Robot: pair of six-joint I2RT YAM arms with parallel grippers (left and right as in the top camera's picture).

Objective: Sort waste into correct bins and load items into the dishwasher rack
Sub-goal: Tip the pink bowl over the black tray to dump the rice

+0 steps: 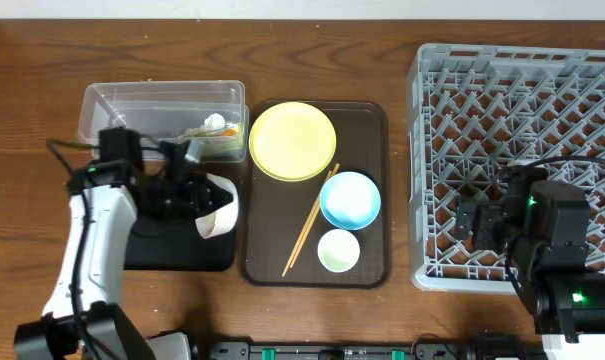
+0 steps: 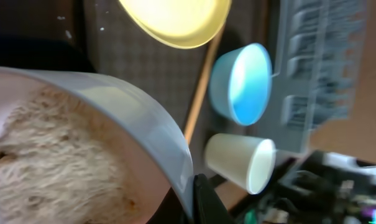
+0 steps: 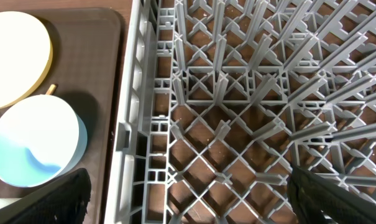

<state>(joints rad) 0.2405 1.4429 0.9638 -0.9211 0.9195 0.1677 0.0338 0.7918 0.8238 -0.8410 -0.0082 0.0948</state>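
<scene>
My left gripper (image 1: 195,195) is shut on the rim of the white bowl (image 1: 219,205) and holds it tipped on its side above the black tray (image 1: 172,252). In the left wrist view the bowl (image 2: 132,118) fills the left side, with rice (image 2: 51,162) stuck inside it and one finger (image 2: 205,200) on its rim. The clear tub (image 1: 152,108) holds a wrapper and a tissue (image 1: 216,127). The yellow plate (image 1: 292,141), blue bowl (image 1: 350,199), pale green cup (image 1: 338,250) and chopsticks (image 1: 312,218) lie on the brown tray. My right gripper (image 1: 482,220) hangs open over the dishwasher rack (image 1: 522,100), its jaws wide over the grid (image 3: 250,93).
The brown serving tray (image 1: 367,125) lies between the bins and the rack. The rack's left wall (image 3: 135,93) stands close beside the tray (image 3: 104,62) and the blue bowl (image 3: 32,149). Bare wooden table (image 1: 32,60) shows at the far left.
</scene>
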